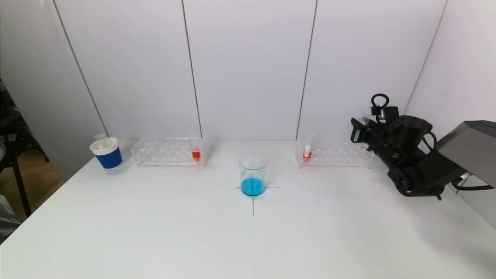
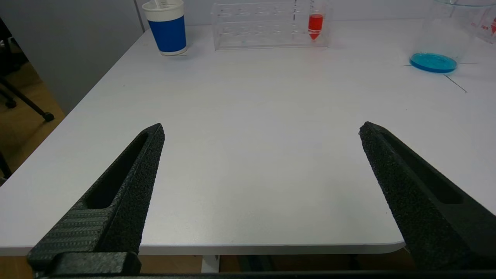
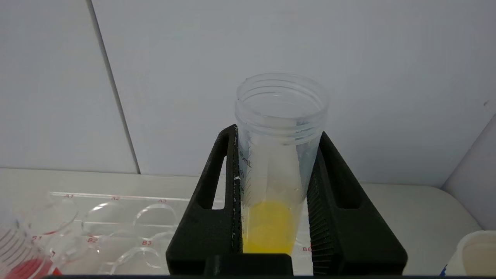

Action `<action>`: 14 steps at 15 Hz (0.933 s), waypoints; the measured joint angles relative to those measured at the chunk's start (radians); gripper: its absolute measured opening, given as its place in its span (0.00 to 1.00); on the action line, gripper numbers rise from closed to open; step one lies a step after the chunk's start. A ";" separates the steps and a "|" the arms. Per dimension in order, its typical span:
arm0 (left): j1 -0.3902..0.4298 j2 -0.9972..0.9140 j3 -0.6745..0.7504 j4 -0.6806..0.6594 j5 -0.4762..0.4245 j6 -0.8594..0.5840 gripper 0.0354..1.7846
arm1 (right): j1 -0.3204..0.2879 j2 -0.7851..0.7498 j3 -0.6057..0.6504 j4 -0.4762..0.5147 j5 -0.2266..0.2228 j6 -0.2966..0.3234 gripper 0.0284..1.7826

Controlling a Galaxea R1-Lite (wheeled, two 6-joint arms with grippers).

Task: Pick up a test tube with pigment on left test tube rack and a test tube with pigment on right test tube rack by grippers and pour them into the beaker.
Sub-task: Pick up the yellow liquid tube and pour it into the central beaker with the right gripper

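Spillage is my main worry, since my right gripper (image 3: 271, 217) has its fingers (image 3: 217, 201) clamped on an uncapped test tube (image 3: 277, 162) with yellow pigment pooled at its bottom. That arm sits at the far right end of the right test tube rack (image 1: 333, 153), raised off the worktop (image 1: 248, 240), and the beaker (image 1: 253, 174) with its blue liquid stands well apart toward the centre, on a cross mark. I judge the carry to be the risky part: any tilt on the way would send yellow onto the worktop, because the mouth is wide and open. The grip is low on the tube, near the liquid, so the tube could pivot between my pads if I swing fast.

A red-filled tube (image 1: 307, 152) stands at the near-centre end of that same rack, between me and the beaker; passing low could knock it. Pouring too steeply could also overshoot the beaker's rim or tap the glass and shift it.

My left gripper (image 2: 261, 130) hangs near the front edge of the worktop with its fingers spread wide and nothing between them. The left test tube rack (image 2: 267, 25) with its red tube (image 2: 315, 25) is well ahead of it, beside a blue cup (image 2: 167, 27). If both arms converge on the beaker together, I think they could collide above it.
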 joint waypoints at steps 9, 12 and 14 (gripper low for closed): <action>0.000 0.000 0.000 0.000 0.001 0.000 0.99 | 0.037 -0.217 -0.173 0.401 0.017 -0.039 0.29; 0.000 0.000 0.000 0.000 0.001 0.000 0.99 | 0.101 -0.258 -0.263 0.483 0.025 -0.077 0.29; 0.000 0.000 0.000 0.000 0.000 0.000 0.99 | 0.152 -0.272 -0.310 0.512 0.026 -0.121 0.29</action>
